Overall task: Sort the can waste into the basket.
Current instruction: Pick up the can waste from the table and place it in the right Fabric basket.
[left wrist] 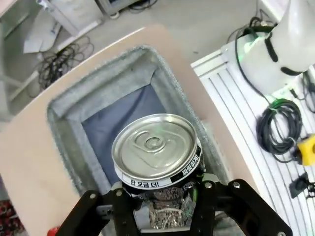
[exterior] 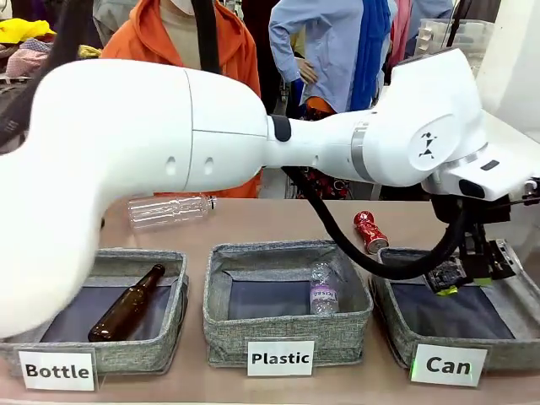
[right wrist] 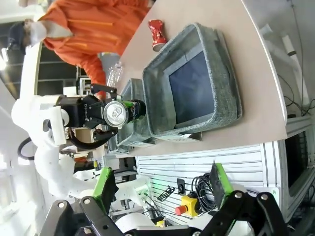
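You've got three grey woven-fabric rectangular baskets in a row, carded "Bottle" (exterior: 173, 337), "Plastic" (exterior: 228, 333) and "Can" (exterior: 396, 329).

- **Cans:** two. The black-and-silver drink can (left wrist: 156, 152) is clamped in your left gripper (left wrist: 157, 196), jaws tight on its body, hanging over the Can basket's 1 o'clock corner. The crushed shiny red can (exterior: 369, 231) lies on the table, touching or just off that basket's 11 o'clock corner, can't tell which.
- **Clear plastic bottles:** two. One (exterior: 169, 209) lies at 12 o'clock of the Bottle basket, one (exterior: 323, 289) is inside Plastic.
- **Brown glass bottle:** one (exterior: 126, 305), lying in Bottle.
- **Right gripper:** your right gripper (right wrist: 162, 189) is spread wide, nothing in it.

The surface is a tan tabletop (exterior: 278, 219). A person in an orange jacket (exterior: 152, 38) is at the far side.

The front view lets you read the white cards. The left wrist view gives you the can's silver lid with its pull tab, dark lining below it, and floor cables (left wrist: 64, 64). The right wrist view gives you the left gripper side-on.
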You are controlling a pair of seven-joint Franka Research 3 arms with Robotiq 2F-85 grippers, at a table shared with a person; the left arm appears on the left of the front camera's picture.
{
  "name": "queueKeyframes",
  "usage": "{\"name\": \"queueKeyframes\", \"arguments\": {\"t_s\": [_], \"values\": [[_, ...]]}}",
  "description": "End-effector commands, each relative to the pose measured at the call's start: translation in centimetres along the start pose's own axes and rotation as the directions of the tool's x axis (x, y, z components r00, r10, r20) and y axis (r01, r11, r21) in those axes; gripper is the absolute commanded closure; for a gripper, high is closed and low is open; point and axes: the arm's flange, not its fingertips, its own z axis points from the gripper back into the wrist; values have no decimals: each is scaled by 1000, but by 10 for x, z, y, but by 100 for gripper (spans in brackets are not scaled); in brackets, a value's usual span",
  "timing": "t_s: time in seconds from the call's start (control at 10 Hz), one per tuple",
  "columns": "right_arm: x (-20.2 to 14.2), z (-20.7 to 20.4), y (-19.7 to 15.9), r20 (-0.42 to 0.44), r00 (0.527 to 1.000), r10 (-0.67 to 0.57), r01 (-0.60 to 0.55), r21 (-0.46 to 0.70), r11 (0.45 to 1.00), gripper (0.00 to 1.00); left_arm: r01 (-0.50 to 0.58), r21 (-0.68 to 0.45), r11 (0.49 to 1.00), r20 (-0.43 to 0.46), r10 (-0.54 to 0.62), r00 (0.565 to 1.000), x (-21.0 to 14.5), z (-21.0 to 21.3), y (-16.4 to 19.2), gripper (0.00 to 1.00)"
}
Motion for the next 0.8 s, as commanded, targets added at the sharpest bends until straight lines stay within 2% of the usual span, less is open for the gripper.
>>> {"name": "queueKeyframes", "arguments": {"t_s": [0.0, 0.1, 0.2, 0.3, 0.7], "values": [[-6, 1, 0, 26, 1000, -4, 4, -4, 1000, 0, 3, 6, 1000, -44, -2, 999, 16, 2, 19, 62], [-6, 1, 0, 26, 1000, -4, 4, -4, 1000, 0, 4, 2, 1000, -39, -4, 999, 16, 1, 18, 62], [-6, 1, 0, 26, 1000, -4, 4, -4, 1000, 0, 12, -4, 1000, -46, -12, 999, 15, 2, 17, 55], [-6, 1, 0, 26, 1000, -4, 4, -4, 1000, 0, 29, -9, 1000, -32, -30, 999, 14, 7, 15, 1], [-6, 1, 0, 26, 1000, -4, 4, -4, 1000, 0, 31, -19, 999, -63, -32, 997, 2, 19, 8, 0]]}}
